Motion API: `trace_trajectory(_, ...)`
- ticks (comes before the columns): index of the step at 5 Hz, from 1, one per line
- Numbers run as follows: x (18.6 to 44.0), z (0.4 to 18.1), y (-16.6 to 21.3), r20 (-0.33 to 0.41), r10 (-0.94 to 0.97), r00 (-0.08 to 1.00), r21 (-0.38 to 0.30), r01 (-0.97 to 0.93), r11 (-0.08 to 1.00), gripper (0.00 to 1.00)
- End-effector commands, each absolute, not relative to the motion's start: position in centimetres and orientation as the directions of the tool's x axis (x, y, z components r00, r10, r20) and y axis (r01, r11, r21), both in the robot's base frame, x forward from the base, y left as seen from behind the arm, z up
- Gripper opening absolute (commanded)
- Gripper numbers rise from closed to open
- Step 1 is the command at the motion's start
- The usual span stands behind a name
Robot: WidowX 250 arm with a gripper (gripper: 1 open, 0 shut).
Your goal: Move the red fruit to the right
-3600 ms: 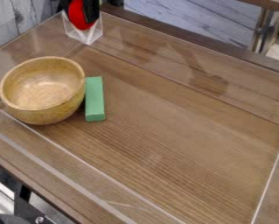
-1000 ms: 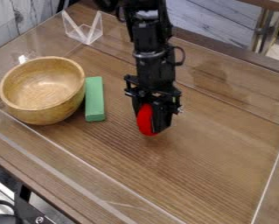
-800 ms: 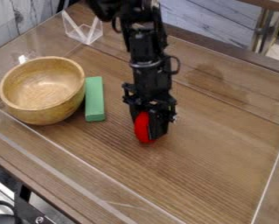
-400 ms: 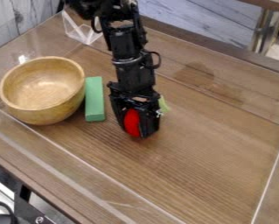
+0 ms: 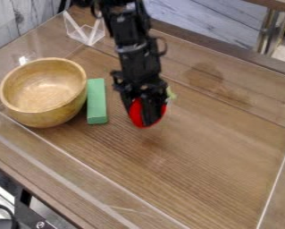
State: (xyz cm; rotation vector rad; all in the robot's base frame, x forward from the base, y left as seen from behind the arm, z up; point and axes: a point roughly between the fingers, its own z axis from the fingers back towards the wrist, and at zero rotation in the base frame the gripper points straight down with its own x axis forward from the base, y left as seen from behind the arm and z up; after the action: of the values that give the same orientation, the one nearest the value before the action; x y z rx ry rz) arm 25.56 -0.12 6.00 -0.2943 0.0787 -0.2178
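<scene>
The red fruit (image 5: 142, 113) is a small bright red toy with a bit of green leaf showing at its right side. It sits between the dark fingers of my gripper (image 5: 142, 109), which points straight down over the middle of the wooden table (image 5: 216, 152). The gripper is shut on the fruit. The fruit hangs just right of the green block, at or barely above the table top; I cannot tell whether it touches. The black arm (image 5: 127, 36) reaches in from the upper left.
A wooden bowl (image 5: 43, 89) stands at the left, with a green rectangular block (image 5: 96, 100) lying along its right side. A clear plastic stand (image 5: 85, 31) is at the back left. A clear raised rim (image 5: 276, 188) runs along the table's edges.
The gripper carried the red fruit leftward toward the green block, then came up and back a little. The bowl and block have not moved.
</scene>
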Motion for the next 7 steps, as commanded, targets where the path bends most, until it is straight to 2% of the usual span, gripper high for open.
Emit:
trace_trajectory(1, 27.3, 9.2, -3.2, 0.074, -0.284, 0.956, -0.276, 0.293, 0.916, 0.00)
trace_trajectory(3, 29.5, 9.4, -11.1, 0.113, -0.285, 0.952, -0.264, 0.305, 0.915, 0.00)
trace_trajectory(4, 29.1, 7.1, -13.3, 0.127, -0.343, 0.931, -0.250, 0.365, 0.897, 0.00)
trace_trajectory(5, 29.0, 4.4, -13.8, 0.151, -0.399, 0.904, -0.229, 0.425, 0.876, 0.00)
trace_trajectory(7, 30.8, 5.3, -9.2, 0.255, -0.353, 0.900, -0.144, 0.396, 0.907, 0.00)
